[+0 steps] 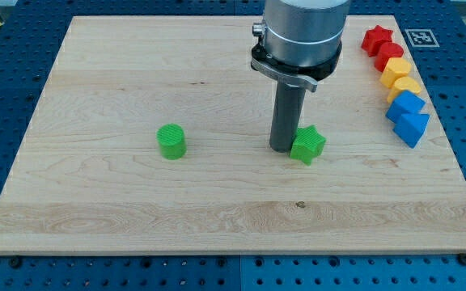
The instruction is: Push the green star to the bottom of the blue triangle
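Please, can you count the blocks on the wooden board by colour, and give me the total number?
Green: 2, the green cylinder and the green star, which sits just to the view's right of my tip.
Red: 2, the red star and the red block.
Yellow: 2, the yellow blocks.
Blue: 2, the blue block and the blue triangle.
Total: 8

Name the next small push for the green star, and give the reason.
Probably push toward the view's right and slightly down. My tip sits against the green star on its left side, and the blue triangle lies far off at the view's right edge, so the star must travel right to end up below it.
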Robot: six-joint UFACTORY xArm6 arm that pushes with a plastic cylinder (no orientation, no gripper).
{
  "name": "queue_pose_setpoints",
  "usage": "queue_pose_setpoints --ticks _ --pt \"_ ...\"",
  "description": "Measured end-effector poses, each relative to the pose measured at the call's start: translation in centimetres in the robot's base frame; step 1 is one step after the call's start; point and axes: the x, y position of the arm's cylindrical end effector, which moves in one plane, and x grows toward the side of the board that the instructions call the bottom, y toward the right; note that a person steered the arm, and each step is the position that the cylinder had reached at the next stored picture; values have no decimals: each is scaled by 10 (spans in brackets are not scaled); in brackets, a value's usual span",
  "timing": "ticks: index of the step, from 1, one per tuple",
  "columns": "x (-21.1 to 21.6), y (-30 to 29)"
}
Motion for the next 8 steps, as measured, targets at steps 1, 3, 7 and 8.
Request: queue_pose_setpoints --ticks 1,3,7,8 --pt "1 8" --pt "3 36" --pt "4 74" --pt "9 74"
